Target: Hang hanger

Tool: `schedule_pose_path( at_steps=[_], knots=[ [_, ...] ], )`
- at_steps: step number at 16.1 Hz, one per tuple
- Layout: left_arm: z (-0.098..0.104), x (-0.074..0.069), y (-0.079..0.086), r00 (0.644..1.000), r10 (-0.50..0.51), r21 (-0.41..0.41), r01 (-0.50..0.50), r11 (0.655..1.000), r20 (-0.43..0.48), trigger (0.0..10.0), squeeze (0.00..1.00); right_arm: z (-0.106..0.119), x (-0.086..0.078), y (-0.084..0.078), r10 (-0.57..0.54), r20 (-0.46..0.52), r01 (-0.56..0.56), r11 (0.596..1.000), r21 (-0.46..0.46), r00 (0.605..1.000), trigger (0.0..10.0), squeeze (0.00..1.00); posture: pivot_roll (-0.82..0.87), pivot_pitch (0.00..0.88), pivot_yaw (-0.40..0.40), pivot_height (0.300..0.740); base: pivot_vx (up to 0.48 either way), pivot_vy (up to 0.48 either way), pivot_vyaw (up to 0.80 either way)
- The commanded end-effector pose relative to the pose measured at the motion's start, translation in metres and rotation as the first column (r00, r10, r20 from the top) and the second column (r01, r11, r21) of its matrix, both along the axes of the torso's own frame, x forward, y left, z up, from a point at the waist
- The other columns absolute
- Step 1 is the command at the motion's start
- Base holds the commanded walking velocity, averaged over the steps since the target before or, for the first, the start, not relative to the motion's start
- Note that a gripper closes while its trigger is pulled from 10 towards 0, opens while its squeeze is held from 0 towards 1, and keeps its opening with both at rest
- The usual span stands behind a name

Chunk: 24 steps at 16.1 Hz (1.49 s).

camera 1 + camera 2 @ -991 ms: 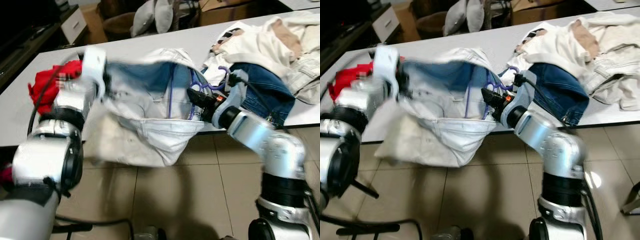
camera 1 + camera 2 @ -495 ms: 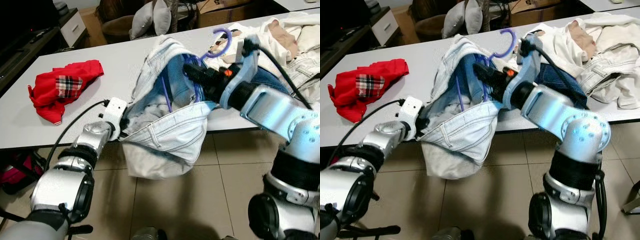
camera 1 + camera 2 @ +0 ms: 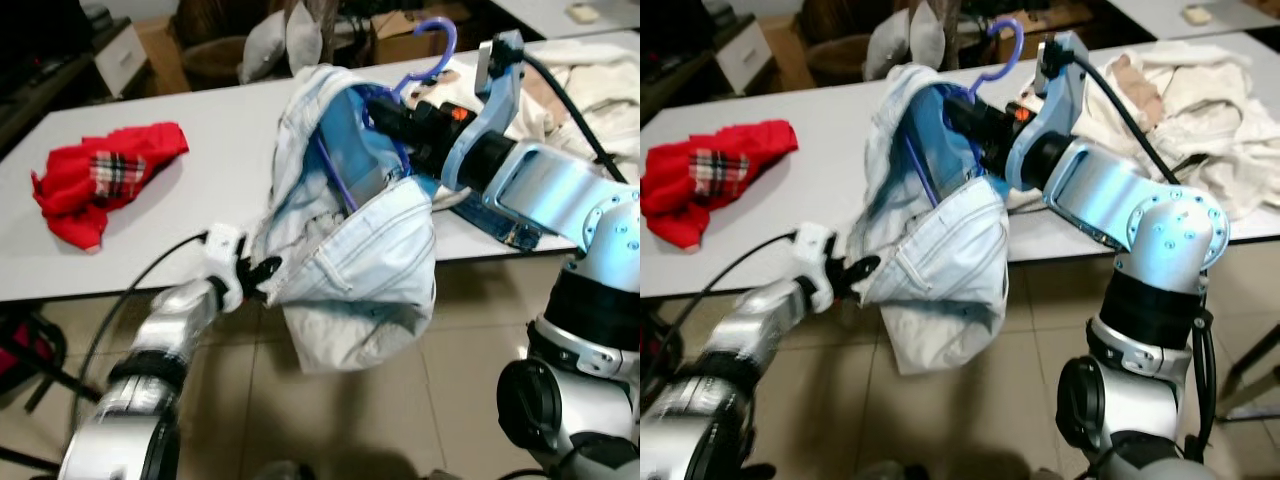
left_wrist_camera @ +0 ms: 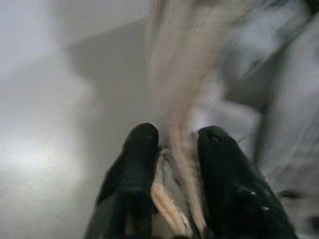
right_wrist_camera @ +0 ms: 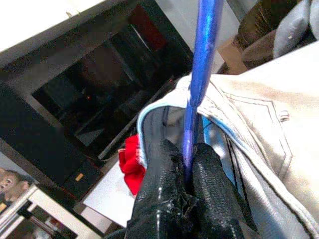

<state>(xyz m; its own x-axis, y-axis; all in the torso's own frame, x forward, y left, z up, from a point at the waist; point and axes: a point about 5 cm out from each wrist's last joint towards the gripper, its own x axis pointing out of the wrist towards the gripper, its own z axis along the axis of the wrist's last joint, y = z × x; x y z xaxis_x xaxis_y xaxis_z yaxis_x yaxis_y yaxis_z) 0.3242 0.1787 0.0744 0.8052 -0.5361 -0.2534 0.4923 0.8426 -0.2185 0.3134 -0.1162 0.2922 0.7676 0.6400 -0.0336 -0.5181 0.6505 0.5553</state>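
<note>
A purple-blue hanger [image 3: 432, 45] carries a pale denim garment [image 3: 355, 240], held up over the white table's front edge. My right gripper [image 3: 388, 108] is shut on the hanger's neck just below the hook; in the right wrist view the hanger's shaft [image 5: 201, 74] rises from between the closed fingers [image 5: 162, 199]. Lower down, in front of the table, my left gripper [image 3: 262, 275] is partly open around the garment's left edge. In the left wrist view a strip of the pale cloth [image 4: 174, 144] lies between the two parted black fingers [image 4: 137, 164].
A red cloth with a plaid patch [image 3: 100, 175] lies at the left of the table [image 3: 200, 150]. Dark blue jeans [image 3: 495, 218] and a heap of cream clothes [image 3: 1180, 80] lie at the right. Tiled floor [image 3: 350, 420] is below; a chair and boxes stand behind the table.
The right gripper has lifted the hanger a little higher, and the garment now hangs freer over the table's edge. The left gripper stays at the garment's edge, much lower. The camera has shifted.
</note>
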Motion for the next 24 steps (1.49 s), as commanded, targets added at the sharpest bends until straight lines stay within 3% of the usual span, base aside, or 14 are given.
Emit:
schedule_pose_path(
  at_steps=[1,4,8,11,12,13,14,15,18,24],
  knots=[
    [0.028,-0.001,0.015,0.995,0.027,-0.047,-0.022,0.999,0.096,10.0,1.0,0.009,-0.002,0.007,0.053,0.034,-0.053,0.999,0.006,0.998,10.0,0.0,-0.11,0.0,0.107,0.74,0.0,0.0,0.0],
    [0.044,-0.012,0.023,0.989,0.029,-0.077,-0.018,0.997,0.144,10.0,1.0,0.008,0.0,0.009,0.062,0.03,-0.062,0.998,0.001,0.998,10.0,0.0,-0.1,0.0,0.094,0.74,0.0,0.0,0.0],
    [0.059,-0.046,0.038,0.99,0.015,-0.06,-0.007,0.998,0.139,10.0,1.0,0.005,0.005,0.011,0.071,0.019,-0.071,0.997,0.007,0.997,10.0,0.0,-0.08,0.0,0.075,0.74,0.0,0.0,0.0],
    [0.091,-0.08,0.056,0.982,0.066,-0.077,-0.053,0.996,0.178,10.0,1.0,0.009,0.003,0.016,0.131,0.031,-0.132,0.991,0.02,0.991,10.0,0.0,-0.07,0.0,0.067,0.74,0.0,0.0,0.8],
    [0.096,-0.093,0.059,0.984,0.062,-0.035,-0.057,0.998,0.165,10.0,1.0,0.01,0.001,0.018,0.151,0.035,-0.152,0.988,0.018,0.988,10.0,0.0,-0.06,0.0,0.065,0.74,0.0,0.0,0.8],
    [0.1,-0.105,0.06,0.986,0.041,0.015,-0.044,0.999,0.162,10.0,0.37,0.01,-0.001,0.019,0.169,0.035,-0.169,0.985,0.016,0.985,10.0,0.0,-0.05,0.0,0.059,0.74,0.0,0.0,0.8],
    [0.101,-0.11,0.059,0.986,0.031,0.03,-0.036,0.999,0.161,10.0,0.0,0.01,-0.002,0.019,0.176,0.035,-0.177,0.984,0.016,0.984,10.0,0.0,-0.05,0.0,0.059,0.74,0.0,0.0,0.8],
    [0.101,-0.12,0.054,0.989,0.046,0.058,-0.055,0.997,0.143,10.0,0.0,0.009,-0.006,0.021,0.198,0.034,-0.199,0.98,0.02,0.98,10.0,0.0,-0.04,0.0,0.061,0.74,0.0,0.0,0.8],
    [0.099,-0.126,0.044,0.992,0.05,0.055,-0.057,0.997,0.12,10.0,0.0,0.006,-0.009,0.024,0.214,0.029,-0.215,0.976,0.026,0.976,10.0,0.0,-0.04,0.0,0.063,0.74,0.0,0.0,0.8],
    [0.094,-0.128,0.029,0.994,0.036,0.063,-0.042,0.997,0.098,10.0,0.0,-0.006,-0.013,0.025,0.209,-0.007,-0.208,0.978,0.018,0.978,10.0,0.0,-0.04,0.0,0.064,0.74,0.0,0.0,0.8]
  ],
)
